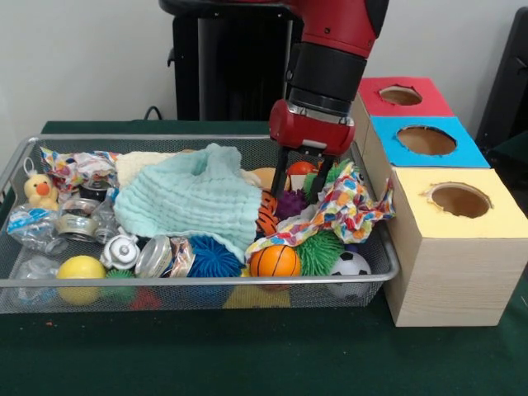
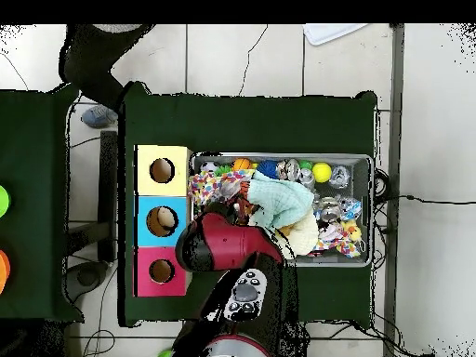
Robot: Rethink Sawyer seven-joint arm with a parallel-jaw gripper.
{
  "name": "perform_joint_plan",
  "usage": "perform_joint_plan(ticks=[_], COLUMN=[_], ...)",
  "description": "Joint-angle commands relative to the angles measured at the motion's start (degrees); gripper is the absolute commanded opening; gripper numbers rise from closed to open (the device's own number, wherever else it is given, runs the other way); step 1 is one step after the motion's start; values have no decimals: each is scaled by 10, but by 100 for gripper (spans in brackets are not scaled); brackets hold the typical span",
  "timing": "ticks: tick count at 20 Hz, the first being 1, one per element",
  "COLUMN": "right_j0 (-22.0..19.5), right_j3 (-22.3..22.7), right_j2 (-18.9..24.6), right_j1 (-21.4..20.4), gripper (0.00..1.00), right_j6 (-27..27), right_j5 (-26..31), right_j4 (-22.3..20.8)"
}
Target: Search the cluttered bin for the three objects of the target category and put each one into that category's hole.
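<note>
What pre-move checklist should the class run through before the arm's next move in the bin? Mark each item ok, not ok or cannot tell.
1. Hand down inside the wire bin: ok.
2. Striped tiger right beside the fingertips: ok.
3. Hand already closed on the tiger: cannot tell, since toys crowd the tips.
4. Tiger free of cover: not ok, the mint cloth and patterned cloth crowd it.
5. Red-topped hole unblocked: ok.
6. Yellow duck reachable later, at the bin's far end from the holes: ok.
</note>
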Motion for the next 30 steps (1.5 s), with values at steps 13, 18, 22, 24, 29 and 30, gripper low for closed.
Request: perform_joint_plan(ticks=[13, 18, 22, 24, 29, 30], right_j0=[-72, -86, -89, -93, -95, -95], right_j3=[-53, -53, -47, -45, -42, -41], right_j2=[44, 52, 53, 59, 70, 71], right_j1=[19, 24, 43, 60, 72, 73], gripper=[100, 100, 100, 100, 100, 100], right_j6=[46, 50, 72, 81, 98, 101], right_j5=[-29, -27, -35, -48, -56, -57], right_j4=[-57, -69, -57, -52, -33, -29])
